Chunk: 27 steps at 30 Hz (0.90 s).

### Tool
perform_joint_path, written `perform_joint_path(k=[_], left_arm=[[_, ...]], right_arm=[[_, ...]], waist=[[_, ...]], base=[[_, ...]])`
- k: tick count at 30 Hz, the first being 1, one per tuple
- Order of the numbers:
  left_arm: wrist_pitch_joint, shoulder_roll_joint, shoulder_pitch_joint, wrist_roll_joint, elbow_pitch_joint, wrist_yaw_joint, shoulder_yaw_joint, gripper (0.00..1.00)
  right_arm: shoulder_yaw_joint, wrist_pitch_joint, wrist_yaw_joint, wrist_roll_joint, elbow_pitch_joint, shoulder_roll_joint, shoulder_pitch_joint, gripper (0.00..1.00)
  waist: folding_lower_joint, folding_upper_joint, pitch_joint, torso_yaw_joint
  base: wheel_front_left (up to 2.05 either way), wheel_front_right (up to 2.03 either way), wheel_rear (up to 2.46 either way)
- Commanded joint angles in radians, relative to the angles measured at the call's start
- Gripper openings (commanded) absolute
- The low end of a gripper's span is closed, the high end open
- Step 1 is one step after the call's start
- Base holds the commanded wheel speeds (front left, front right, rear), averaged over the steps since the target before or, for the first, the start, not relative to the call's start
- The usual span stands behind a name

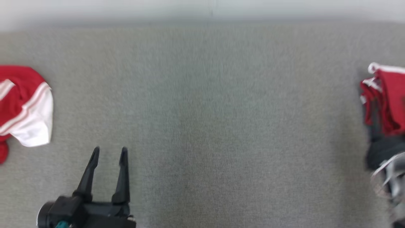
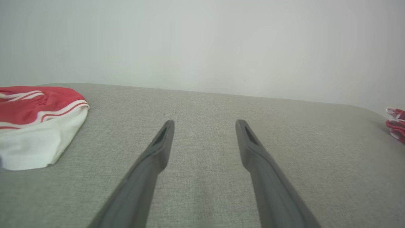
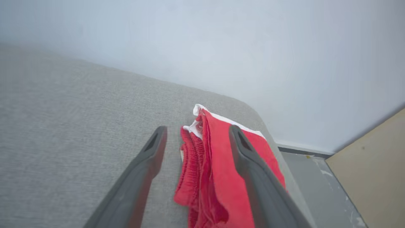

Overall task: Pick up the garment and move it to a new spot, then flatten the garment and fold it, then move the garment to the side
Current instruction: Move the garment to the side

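A folded red garment (image 1: 390,101) with white trim lies at the right edge of the grey fabric-covered table (image 1: 202,126). In the right wrist view my right gripper (image 3: 197,128) stands open over this garment (image 3: 215,164), its fingers spread wide with the cloth lying loose between and beneath them. The right arm's wrist (image 1: 387,171) is a blur at the head view's right edge. My left gripper (image 1: 109,149) is open and empty at the lower left, above bare table (image 2: 205,122). The garment's corner (image 2: 397,125) peeks in at far right of the left wrist view.
Another red-and-white garment (image 1: 25,104) lies crumpled at the table's left edge (image 2: 38,126). A pale wall runs behind the table. Past the table's right edge are grey floor (image 3: 319,177) and a tan panel (image 3: 373,177).
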Motion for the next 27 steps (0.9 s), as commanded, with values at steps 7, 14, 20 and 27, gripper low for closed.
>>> perform_joint_path(k=[7, 14, 20, 27], left_arm=[[-0.004, -0.016, 0.094, -0.006, 0.003, 0.008, 0.061, 1.00], [-0.004, -0.021, 0.148, 0.009, 0.020, 0.004, 0.055, 1.00], [-0.004, -0.023, 0.179, 0.009, 0.037, 0.001, 0.054, 1.00], [-0.004, -0.023, 0.190, 0.027, 0.055, -0.001, 0.055, 1.00]], right_arm=[[0.133, -0.045, -0.002, 0.250, -0.140, 0.113, 0.195, 1.00], [0.201, -0.120, -0.002, 0.311, -0.137, 0.195, 0.290, 1.00], [0.177, -0.173, -0.002, 0.302, -0.134, 0.242, 0.350, 1.00], [0.199, -0.188, -0.002, 0.255, -0.113, 0.254, 0.365, 1.00]], waist=[[0.0002, 0.0001, -0.202, -0.010], [0.0002, 0.0001, -0.269, -0.010], [0.0002, 0.0001, -0.300, -0.002], [0.0002, 0.0001, -0.310, -0.002]], base=[[0.00, 0.00, 0.00], [0.00, 0.00, 0.00], [0.00, 0.00, 0.00], [0.00, 0.00, 0.00]])
